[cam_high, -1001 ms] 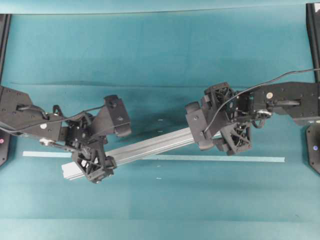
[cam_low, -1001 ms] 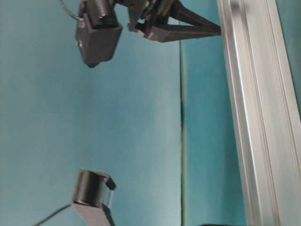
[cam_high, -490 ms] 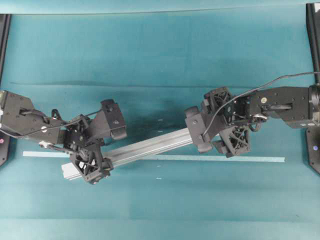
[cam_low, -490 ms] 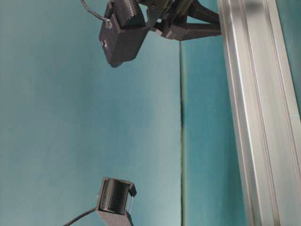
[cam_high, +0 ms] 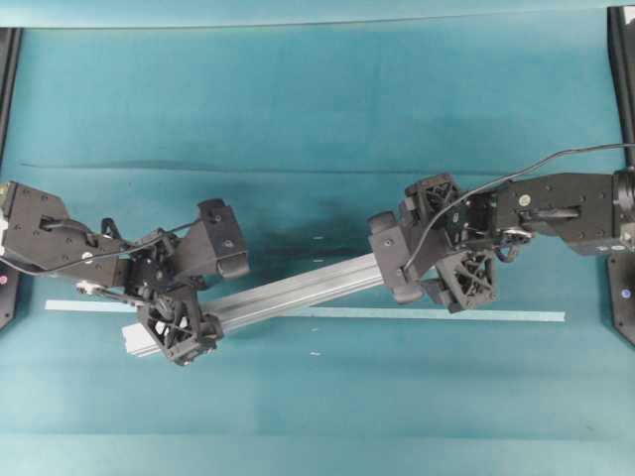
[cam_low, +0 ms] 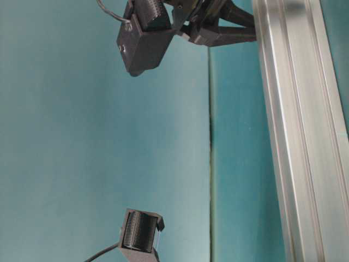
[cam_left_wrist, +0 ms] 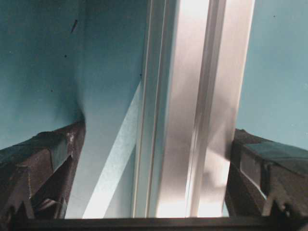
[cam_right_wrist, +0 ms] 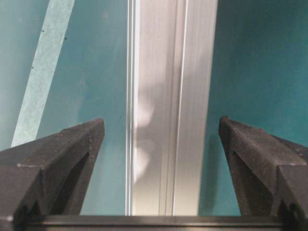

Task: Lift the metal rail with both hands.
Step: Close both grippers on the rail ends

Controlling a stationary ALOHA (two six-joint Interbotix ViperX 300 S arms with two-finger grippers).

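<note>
barely shifted, both arms straddle metal rail [cam_high: 298, 291] over tape strip [cam_high: 446, 315].

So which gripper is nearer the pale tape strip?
Left. The left gripper straddles the rail directly over the tape strip; the right gripper straddles the rail just beyond the strip.

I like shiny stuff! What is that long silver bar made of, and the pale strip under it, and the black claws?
The metal rail looks like brushed aluminium: silvery, grooved lengthwise, with soft glare. The pale strip looks like thin, matte tape lying flat, though paper is possible. The left gripper and right gripper look like matte black plastic with a lattice pattern.
</note>
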